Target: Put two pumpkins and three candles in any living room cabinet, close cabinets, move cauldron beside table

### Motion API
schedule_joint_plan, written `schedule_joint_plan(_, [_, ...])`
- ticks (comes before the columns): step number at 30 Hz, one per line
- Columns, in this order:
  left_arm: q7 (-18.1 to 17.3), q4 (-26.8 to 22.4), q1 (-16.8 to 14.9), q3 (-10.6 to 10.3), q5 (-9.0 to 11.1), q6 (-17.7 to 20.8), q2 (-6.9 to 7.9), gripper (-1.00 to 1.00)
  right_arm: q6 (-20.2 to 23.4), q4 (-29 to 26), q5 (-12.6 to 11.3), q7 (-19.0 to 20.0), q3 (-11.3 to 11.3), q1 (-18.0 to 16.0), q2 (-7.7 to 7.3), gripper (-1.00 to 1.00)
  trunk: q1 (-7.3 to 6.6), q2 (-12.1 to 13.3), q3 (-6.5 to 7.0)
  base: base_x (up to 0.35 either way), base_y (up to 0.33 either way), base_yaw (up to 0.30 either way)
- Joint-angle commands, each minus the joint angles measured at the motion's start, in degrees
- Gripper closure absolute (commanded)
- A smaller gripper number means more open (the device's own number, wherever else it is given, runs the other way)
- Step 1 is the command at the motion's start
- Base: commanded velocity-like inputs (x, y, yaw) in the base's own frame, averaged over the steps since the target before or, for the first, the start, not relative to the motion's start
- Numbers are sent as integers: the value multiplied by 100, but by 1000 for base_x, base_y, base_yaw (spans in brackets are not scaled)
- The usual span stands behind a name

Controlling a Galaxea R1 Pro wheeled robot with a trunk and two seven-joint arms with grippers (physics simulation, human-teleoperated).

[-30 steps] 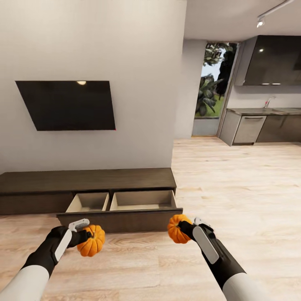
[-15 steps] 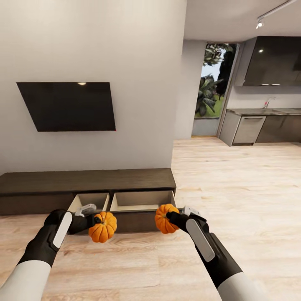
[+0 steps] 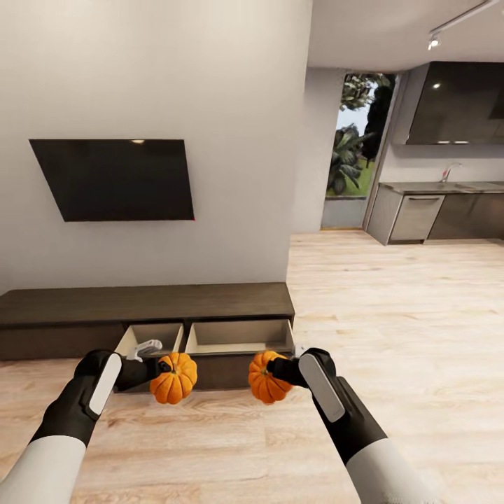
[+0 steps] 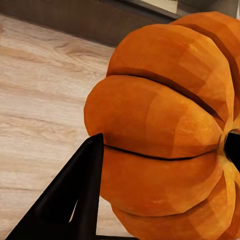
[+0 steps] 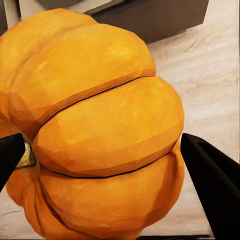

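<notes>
My left gripper (image 3: 165,369) is shut on an orange ribbed pumpkin (image 3: 173,378), held in the air just in front of the cabinet's pulled-out drawer. My right gripper (image 3: 269,372) is shut on a second pumpkin (image 3: 265,377) at the same height, in front of the drawer's right half. The long dark-brown cabinet (image 3: 147,302) runs along the wall under the TV, and its open drawer (image 3: 238,337) shows two pale compartments with nothing visible in them. Up close, the left pumpkin (image 4: 165,130) sits against a dark finger (image 4: 75,195). The right pumpkin (image 5: 95,125) sits between two dark fingers (image 5: 212,185).
A black TV (image 3: 115,178) hangs on the wall above the cabinet. Light wood floor spreads to the right toward the grey kitchen units (image 3: 434,213) and a glass door (image 3: 353,150).
Both arms have carried their pumpkins forward and inward, toward the open drawer. The right pumpkin moved left and the left pumpkin moved right and slightly up.
</notes>
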Motion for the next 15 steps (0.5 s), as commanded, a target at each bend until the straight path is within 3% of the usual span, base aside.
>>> schedule_joint_plan(1, [20,-5,-1,-3,-4,-1,-3,100,39,4,2,-37,-6,-7,2,100,-22,42,19,0,0,0])
schedule_joint_plan(6, [20,-12,3,5,-2,-1,-6,100,164,4,-11,-65,-28,-18,16,100,-132,242,108,0,0,0])
schedule_joint_plan(11, [-22,-13,2,9,6,6,-8,100,308,0,-16,-61,-34,-19,17,100,-135,247,110,0,0,0])
schedule_joint_plan(15, [-272,-13,2,21,7,7,-1,100,327,0,-11,-54,-33,-19,18,100,-135,247,110,11,0,0])
